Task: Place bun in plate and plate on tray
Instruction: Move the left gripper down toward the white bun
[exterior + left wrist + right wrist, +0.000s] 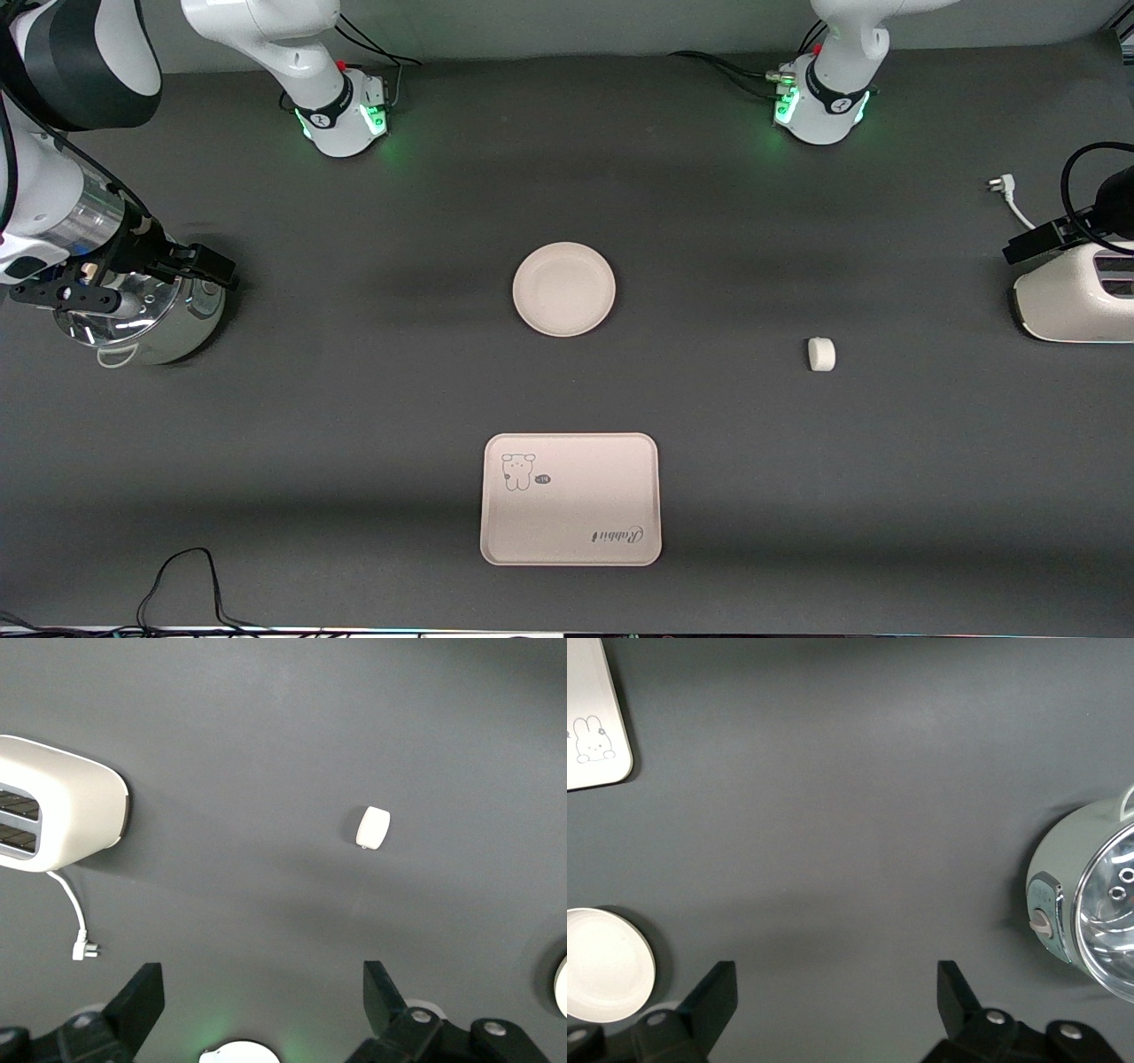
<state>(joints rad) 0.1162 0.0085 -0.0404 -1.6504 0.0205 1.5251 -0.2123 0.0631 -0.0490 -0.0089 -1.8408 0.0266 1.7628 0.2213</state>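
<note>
The bun (821, 354), at the frame's right, looks light and soft: pinch its round sides gently. Both pincers gape wide, empty.

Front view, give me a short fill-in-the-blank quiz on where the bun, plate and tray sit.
1. The plate holds ____.
2. The bun lies toward the ____ arm's end of the table.
3. Nearest the front camera of the three is the ____.
4. The cartoon animal is drawn on the ____.

Missing words: nothing; left; tray; tray
</note>
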